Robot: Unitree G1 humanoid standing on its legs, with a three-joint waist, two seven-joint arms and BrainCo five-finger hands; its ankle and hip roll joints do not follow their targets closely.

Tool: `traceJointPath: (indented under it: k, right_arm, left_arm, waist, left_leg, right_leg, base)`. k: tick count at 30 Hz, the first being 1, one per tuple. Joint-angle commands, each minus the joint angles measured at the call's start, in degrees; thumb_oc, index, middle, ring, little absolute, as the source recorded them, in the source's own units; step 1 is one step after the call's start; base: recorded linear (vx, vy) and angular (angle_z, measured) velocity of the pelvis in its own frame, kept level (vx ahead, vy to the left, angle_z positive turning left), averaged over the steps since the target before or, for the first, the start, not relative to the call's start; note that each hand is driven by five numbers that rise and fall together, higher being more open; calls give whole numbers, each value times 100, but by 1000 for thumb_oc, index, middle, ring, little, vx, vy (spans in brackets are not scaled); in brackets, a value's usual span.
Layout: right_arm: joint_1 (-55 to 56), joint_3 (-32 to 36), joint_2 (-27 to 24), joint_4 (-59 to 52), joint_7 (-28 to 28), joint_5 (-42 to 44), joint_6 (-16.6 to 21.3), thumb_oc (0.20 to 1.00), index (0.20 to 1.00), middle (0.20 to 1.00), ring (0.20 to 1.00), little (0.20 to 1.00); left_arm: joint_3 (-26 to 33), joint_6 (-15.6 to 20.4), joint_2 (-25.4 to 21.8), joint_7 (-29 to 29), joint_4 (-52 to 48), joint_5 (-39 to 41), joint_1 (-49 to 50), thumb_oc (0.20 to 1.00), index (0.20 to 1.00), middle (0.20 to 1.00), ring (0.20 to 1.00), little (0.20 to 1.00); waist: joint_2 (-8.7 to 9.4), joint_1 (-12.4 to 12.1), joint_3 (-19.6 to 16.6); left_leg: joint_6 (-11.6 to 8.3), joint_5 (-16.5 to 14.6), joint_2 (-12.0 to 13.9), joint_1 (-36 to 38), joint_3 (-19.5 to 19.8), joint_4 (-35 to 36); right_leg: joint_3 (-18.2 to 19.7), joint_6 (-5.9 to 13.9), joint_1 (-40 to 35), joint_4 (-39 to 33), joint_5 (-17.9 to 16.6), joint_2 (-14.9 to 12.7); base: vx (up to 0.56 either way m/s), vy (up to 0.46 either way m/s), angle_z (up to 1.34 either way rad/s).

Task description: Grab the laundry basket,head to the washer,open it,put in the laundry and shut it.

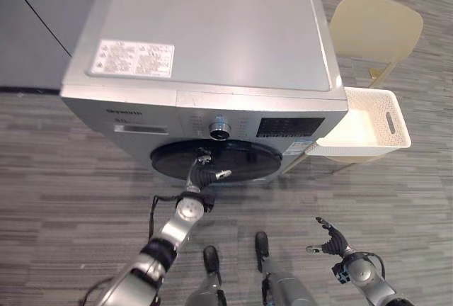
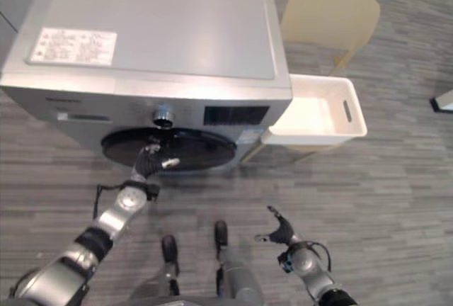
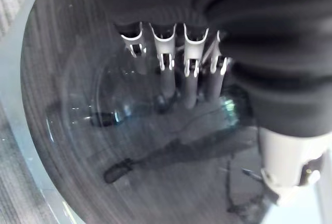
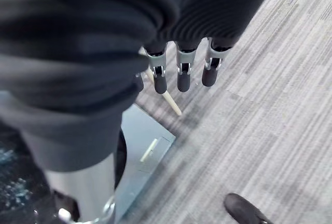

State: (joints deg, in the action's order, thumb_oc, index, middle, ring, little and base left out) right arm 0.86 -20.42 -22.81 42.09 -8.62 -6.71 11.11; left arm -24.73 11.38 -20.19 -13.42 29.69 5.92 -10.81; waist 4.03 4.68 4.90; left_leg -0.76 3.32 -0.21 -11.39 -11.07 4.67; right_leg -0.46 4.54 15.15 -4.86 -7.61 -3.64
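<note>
Washer (image 1: 212, 44) stands straight ahead on the grey carpet (image 1: 64, 178), its round dark door (image 1: 216, 159) closed flat against the front below the control knob (image 1: 220, 130). Nearest, the right hand (image 1: 331, 241) hangs low over the carpet, well apart from the machine, fingers loosely spread and holding nothing. Further in, the left hand (image 1: 204, 171) reaches up to the door, its straight fingers (image 3: 166, 68) laid against the glass and gripping nothing. Just to the right of the washer, the white laundry basket (image 1: 379, 111) sits raised on a pale seat; its inside looks empty. Behind it rises the beige chair back (image 1: 375, 26).
</note>
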Motion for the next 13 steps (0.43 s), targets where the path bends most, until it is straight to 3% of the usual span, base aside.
traceJointPath:
  k: [1, 7, 13]
  right_arm:
    - [57, 251, -40, 277, -53, -23, -17, 1000, 1000, 1000, 1000, 1000]
    - [99, 636, 15, 489, -49, 23, -64, 1000, 1000, 1000, 1000, 1000]
    - [104, 771, 64, 553, -29, 112, -41, 1000, 1000, 1000, 1000, 1000]
  left_arm:
    - [436, 256, -74, 349, 316, 27, 168, 1000, 1000, 1000, 1000, 1000]
    - [1095, 102, -112, 771, 817, 87, 1703, 1000, 1000, 1000, 1000, 1000]
    - [1516, -34, 19, 707, 1915, -203, 1994, 1000, 1000, 1000, 1000, 1000]
  waist:
    - [98, -48, 22]
    - [-67, -281, -94]
    - [-100, -370, -212]
  left_leg:
    - [44, -163, -217, -21, 636, -113]
    - [73, -257, -271, 494, 712, -137]
    - [67, -299, -287, 820, 792, -66]
  right_leg:
    - [-360, 199, -421, -11, 386, 303]
    - [-467, 171, -935, 7, 522, 280]
    - [-559, 159, -1283, 27, 661, 271]
  base:
    - [70, 7, 13]
    - [101, 5, 13]
    - [73, 5, 15]
